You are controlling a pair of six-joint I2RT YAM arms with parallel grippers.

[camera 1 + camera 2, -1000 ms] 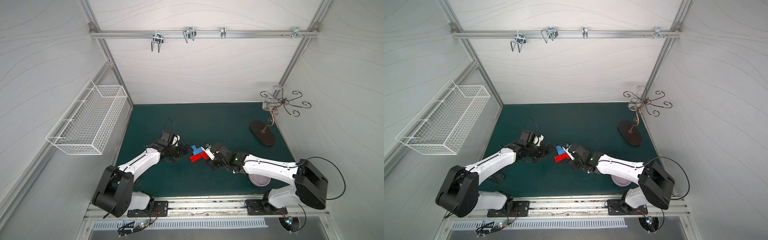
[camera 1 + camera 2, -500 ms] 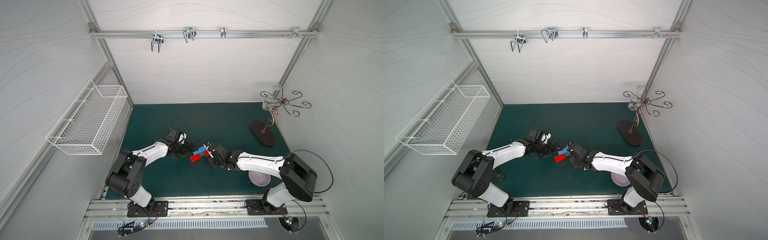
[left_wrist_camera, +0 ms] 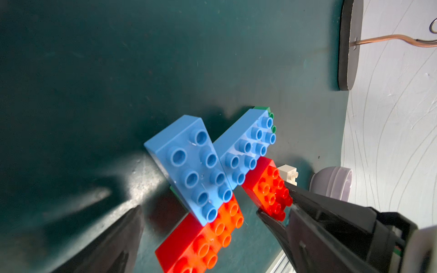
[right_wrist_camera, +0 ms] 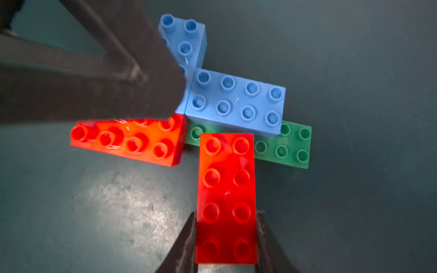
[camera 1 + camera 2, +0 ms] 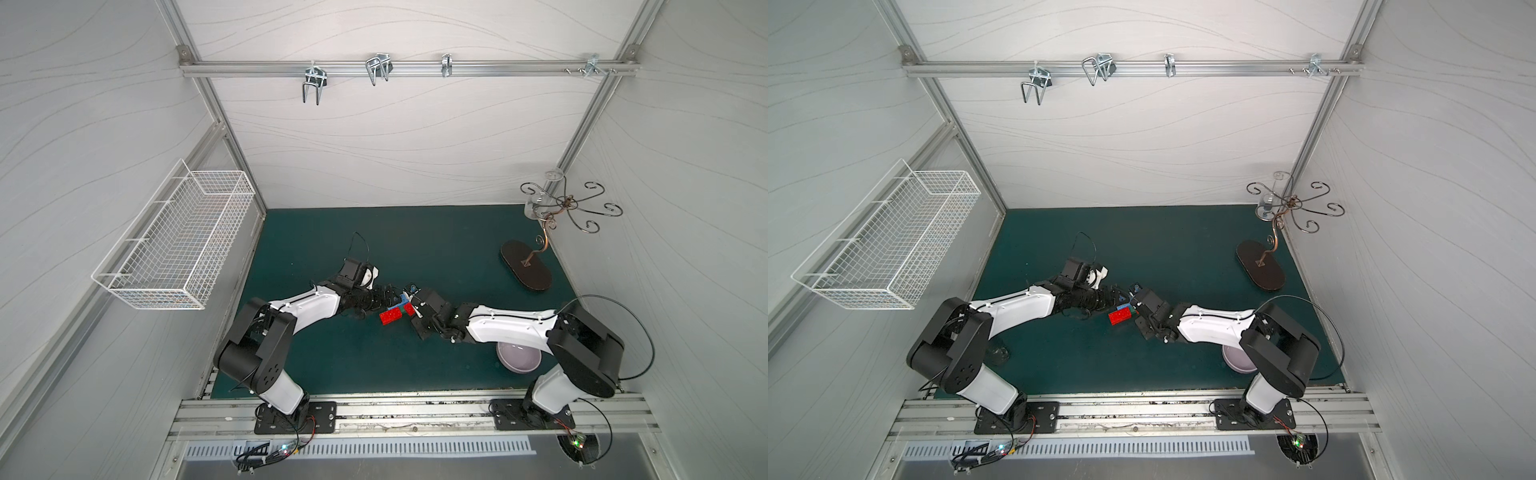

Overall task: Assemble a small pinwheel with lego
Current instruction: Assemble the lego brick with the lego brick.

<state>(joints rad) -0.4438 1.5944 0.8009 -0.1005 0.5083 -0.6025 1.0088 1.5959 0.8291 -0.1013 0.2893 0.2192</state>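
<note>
Right wrist view puts the red brick (image 4: 225, 198) dead ahead of your right tool (image 4: 226, 216). Both fingers are closed on its long sides at the near end. Its long axis runs straight away from the tool toward the hub. The far end overlaps the green brick (image 4: 283, 151), which lies crosswise to it on the counter (image 4: 354, 201). Whether the studs have caught, you cannot tell from here. A flat blue brick (image 4: 236, 101) sits on the green one, right at the red's far end. A second red brick (image 4: 132, 139) points off to one side of the hub.

Your left tool (image 3: 198, 210) stands wide open and holds nothing. Its fingers flank the long sides of the tilted blue brick (image 3: 194, 165), which lies askew, not level with the flat blue one. That brick's long axis runs roughly along the left tool's reach, so a straight close should take it across its width.

In both top views the pinwheel (image 5: 390, 318) sits mid-counter, squeezed between the two tools. Your left arm is the nearer one for the tilted blue blade, and your right is occupied with the red.

The white brick (image 3: 287, 173) lies apart on the counter, beyond the held red and near the bowl (image 3: 331, 182). That is your right arm's side.
</note>
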